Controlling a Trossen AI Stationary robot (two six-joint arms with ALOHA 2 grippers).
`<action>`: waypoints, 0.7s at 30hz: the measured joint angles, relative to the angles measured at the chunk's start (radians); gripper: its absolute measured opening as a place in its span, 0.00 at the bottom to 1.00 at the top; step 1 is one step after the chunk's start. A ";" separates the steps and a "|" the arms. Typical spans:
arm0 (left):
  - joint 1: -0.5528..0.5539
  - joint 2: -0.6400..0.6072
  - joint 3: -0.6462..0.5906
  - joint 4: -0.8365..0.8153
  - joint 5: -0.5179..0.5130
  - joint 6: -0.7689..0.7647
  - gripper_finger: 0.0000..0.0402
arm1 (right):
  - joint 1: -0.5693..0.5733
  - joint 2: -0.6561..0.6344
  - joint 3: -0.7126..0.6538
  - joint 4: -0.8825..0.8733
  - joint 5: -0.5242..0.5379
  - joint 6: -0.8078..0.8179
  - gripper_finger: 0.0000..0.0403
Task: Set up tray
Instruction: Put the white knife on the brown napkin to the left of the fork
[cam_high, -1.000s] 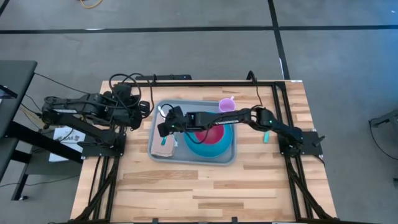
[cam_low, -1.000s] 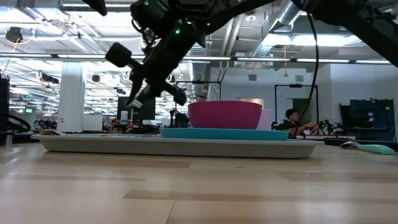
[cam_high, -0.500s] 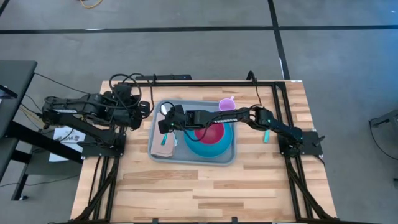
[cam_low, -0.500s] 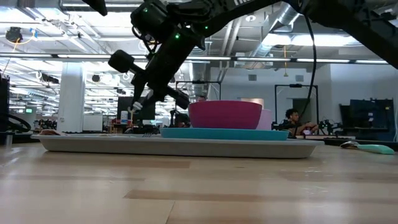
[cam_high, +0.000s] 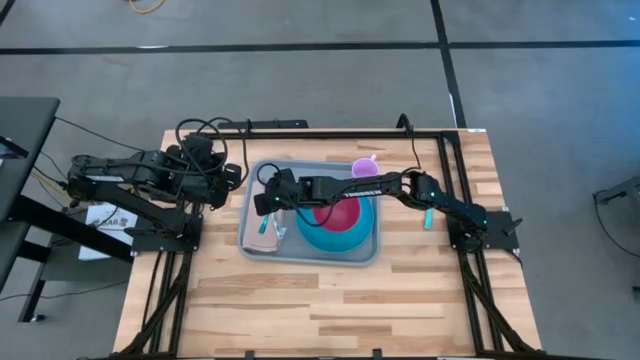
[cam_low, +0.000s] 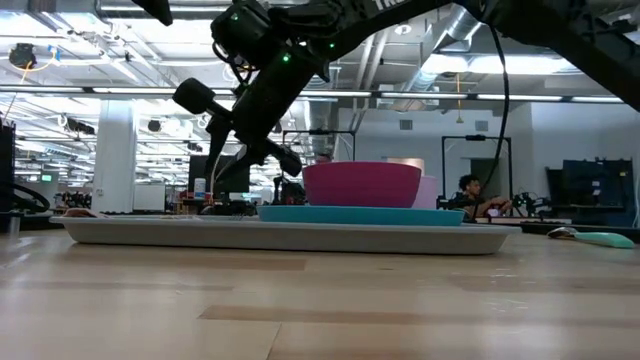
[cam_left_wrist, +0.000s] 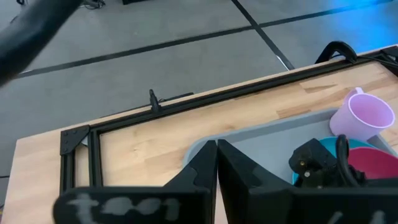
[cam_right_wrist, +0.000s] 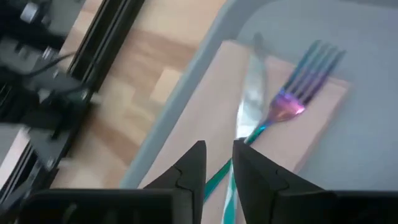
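Observation:
The pale grey-blue tray (cam_high: 300, 172) (cam_low: 280, 235) lies flat on the wooden table. On its left end rests a pinkish napkin (cam_high: 258, 240) (cam_right_wrist: 205, 106). A fork (cam_right_wrist: 292, 93) and a knife (cam_right_wrist: 249, 93), both with teal handles, lie crossed on the napkin. A blue plate (cam_high: 335, 240) on the tray carries a magenta bowl (cam_high: 340, 213), and a lilac cup (cam_high: 365, 168) stands at the far rim. My right gripper (cam_right_wrist: 219, 165) (cam_high: 266, 205) hovers over the cutlery handles, fingers a narrow gap apart. My left gripper (cam_left_wrist: 216, 152) (cam_high: 228, 175) waits shut left of the tray.
A small teal object (cam_high: 427, 218) lies on the table right of the tray, beneath my right arm. Black frame rails (cam_high: 330, 130) run along the table's far edge and sides. Bare wood (cam_high: 330, 300) stretches in front of the tray.
My right gripper has shifted slightly toward the table's far edge above the napkin, then dipped a little lower. The knife has come down onto the napkin, while the napkin and tray have stayed where they were.

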 joint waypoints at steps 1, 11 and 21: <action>0.000 0.000 0.000 0.000 0.000 0.002 0.00 | -0.004 -0.001 0.000 0.006 -0.032 -0.019 0.18; 0.000 -0.001 -0.018 0.001 0.010 0.126 0.00 | 0.018 -0.173 -0.001 -0.024 -0.211 -0.312 0.19; -0.012 0.000 -0.266 0.001 0.027 -0.123 0.00 | 0.220 -0.504 0.001 -0.589 0.243 -0.443 0.19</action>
